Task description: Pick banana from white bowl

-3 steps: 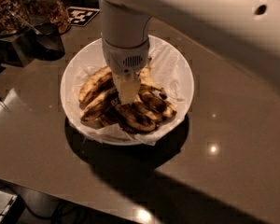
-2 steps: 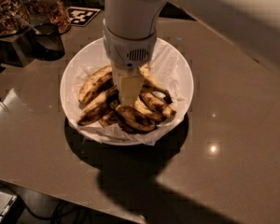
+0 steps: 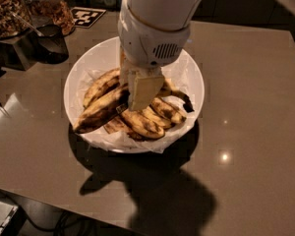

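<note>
Lift step: tool [image 3: 140, 102], closed, rises over white bowl [image 3: 191, 65] centre, at banana [image 3: 99, 112] 2 o'clock end; next move likely needs firm hold and further vertical lift.

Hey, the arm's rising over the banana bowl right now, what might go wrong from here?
The gripper is rising over the white bowl, with the banana held above the other bananas; it may catch a neighbour or drag one out too. The fruit looks overripe, so squeezing could bruise or split it. The crumpled paper lining might lift along with it.
</note>
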Controlling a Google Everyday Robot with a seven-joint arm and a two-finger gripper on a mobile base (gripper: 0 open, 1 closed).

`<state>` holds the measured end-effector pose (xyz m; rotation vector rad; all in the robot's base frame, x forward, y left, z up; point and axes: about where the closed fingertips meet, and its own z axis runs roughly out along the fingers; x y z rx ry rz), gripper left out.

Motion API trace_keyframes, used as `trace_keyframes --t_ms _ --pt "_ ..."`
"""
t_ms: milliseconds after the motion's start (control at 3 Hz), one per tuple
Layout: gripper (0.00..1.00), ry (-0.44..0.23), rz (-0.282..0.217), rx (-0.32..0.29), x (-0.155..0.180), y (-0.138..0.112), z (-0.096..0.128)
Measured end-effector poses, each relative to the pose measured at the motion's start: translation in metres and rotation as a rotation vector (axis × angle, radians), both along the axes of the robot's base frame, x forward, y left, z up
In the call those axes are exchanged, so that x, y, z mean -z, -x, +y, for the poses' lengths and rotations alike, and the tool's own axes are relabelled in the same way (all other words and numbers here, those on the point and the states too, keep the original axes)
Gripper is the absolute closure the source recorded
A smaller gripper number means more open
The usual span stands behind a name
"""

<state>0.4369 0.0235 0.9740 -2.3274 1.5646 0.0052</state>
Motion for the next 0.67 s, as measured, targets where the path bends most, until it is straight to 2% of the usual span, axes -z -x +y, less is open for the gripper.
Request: trace_keyframes --t_ms 333,667 --pt "1.0 -0.041 -0.003 -0.002 -0.0122 0.0248 -0.0153" --pt "1.0 -0.049 -0.019 -0.006 -0.0196 0.0285 -0.0125"
